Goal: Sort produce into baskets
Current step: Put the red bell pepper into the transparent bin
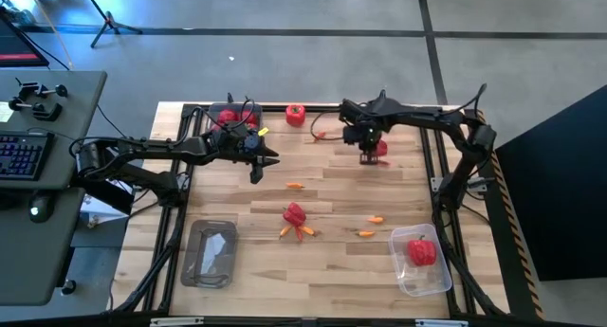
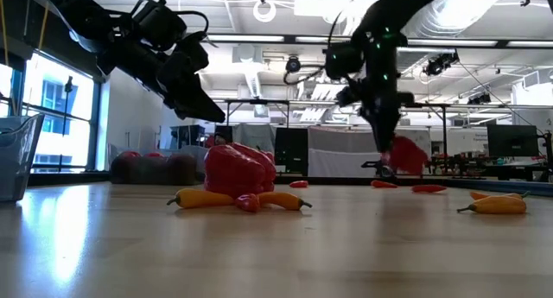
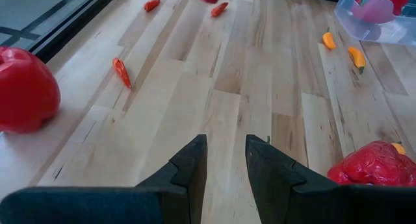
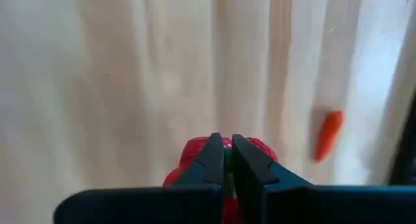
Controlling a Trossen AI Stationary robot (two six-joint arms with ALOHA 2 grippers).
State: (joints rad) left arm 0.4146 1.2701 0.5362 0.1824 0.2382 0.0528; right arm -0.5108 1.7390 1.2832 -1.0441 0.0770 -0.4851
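My right gripper [image 1: 368, 158] is right of centre over the table, shut on a small round red fruit [image 1: 380, 149]. My left gripper [image 1: 258, 171] hovers left of centre, its fingers [image 3: 195, 162] a narrow gap apart and empty. A red bell pepper [image 1: 295, 214] lies mid-table among small orange pieces [image 2: 200, 198]. Another pepper [image 1: 295, 114] lies at the far edge. A clear tub [image 1: 228, 118] at the far left holds red produce. A tub [image 1: 422, 270] at the near right holds a pepper. A third tub [image 1: 211, 253] stands at the near left. My right gripper pinches the fruit's green top [image 4: 227, 180] between its two fingers, which come from above and point down. The red body [image 2: 406, 155] hangs below the fingertips and looks lifted clear of the table.
Slim orange and red pieces lie loose on the wood: one [image 1: 296, 186] at mid-table, two [image 1: 377, 219] near the right tub, three [image 1: 320, 135] at the far side. Black frame rails [image 1: 180, 190] run along the table's edges. A desk with a keyboard [image 1: 21, 156] stands at left.
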